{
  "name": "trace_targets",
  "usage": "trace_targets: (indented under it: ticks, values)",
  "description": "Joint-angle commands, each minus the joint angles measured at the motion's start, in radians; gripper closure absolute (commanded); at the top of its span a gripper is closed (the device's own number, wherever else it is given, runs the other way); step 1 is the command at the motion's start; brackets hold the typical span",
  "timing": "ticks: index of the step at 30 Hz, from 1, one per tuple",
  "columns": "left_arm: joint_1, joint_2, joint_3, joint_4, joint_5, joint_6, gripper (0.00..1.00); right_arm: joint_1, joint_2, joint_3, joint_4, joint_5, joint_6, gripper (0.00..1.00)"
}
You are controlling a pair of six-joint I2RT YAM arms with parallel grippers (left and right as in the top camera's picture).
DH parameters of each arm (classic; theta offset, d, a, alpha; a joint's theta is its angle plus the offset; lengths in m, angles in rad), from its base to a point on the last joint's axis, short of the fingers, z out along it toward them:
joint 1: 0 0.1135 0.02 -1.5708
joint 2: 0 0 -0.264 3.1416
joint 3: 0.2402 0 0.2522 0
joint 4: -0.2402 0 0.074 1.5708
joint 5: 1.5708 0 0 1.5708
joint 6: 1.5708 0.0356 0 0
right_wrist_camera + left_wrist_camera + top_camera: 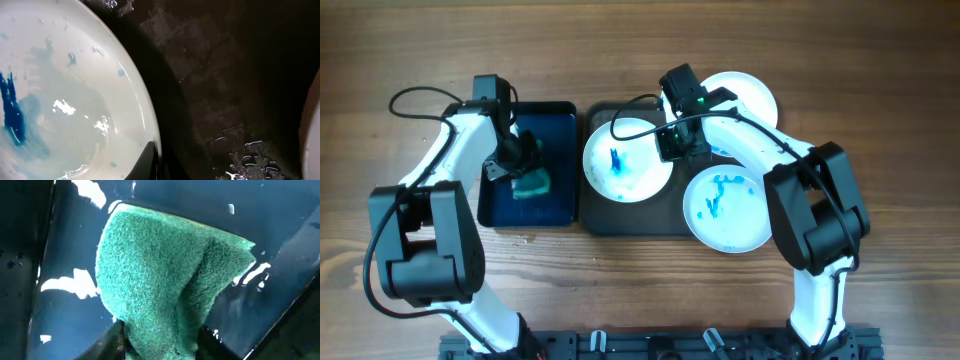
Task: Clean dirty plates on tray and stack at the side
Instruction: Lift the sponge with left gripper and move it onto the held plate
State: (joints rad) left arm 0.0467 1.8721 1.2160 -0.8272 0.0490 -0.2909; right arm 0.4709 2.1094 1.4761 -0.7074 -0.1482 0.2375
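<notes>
A white plate with blue smears (625, 160) lies at the left of the dark tray (620, 222). My right gripper (670, 142) is shut on that plate's right rim; in the right wrist view one finger lies over the rim (150, 160) of the plate (60, 100). A second blue-stained plate (727, 208) lies at the tray's lower right. A white plate (748, 95) sits behind. My left gripper (525, 165) is closing on a green sponge (532, 184) inside the blue water basin (555, 120). The sponge (165, 280) fills the left wrist view.
The basin (60, 240) holds shallow water with glints. The tray floor (225, 75) is wet and dark beside the held plate. Wooden table surrounds both containers. Cables run from both arms above the tray.
</notes>
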Motion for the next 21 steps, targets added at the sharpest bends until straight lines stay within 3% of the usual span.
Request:
trace_targets:
  ticks: [1, 8, 9, 12, 21]
  values:
    - [-0.019, 0.008, -0.007, 0.005, 0.021, 0.004, 0.67, 0.003, 0.029, 0.004, -0.001, 0.04, -0.029, 0.96]
    - [-0.031, 0.02, -0.077, 0.04, 0.002, 0.003, 0.61, 0.003, 0.029, 0.004, -0.003, 0.04, -0.028, 0.96]
    - [-0.031, 0.021, -0.09, 0.05, 0.002, 0.003, 0.63, 0.003, 0.029, 0.004, -0.003, 0.04, -0.029, 0.96]
    - [-0.031, 0.022, -0.102, 0.058, -0.002, 0.003, 0.96, 0.003, 0.029, 0.004, -0.003, 0.04, -0.029, 0.96]
    - [-0.051, -0.154, 0.036, -0.084, -0.015, 0.002, 0.96, 0.002, 0.029, 0.004, -0.038, 0.011, -0.024, 0.96]
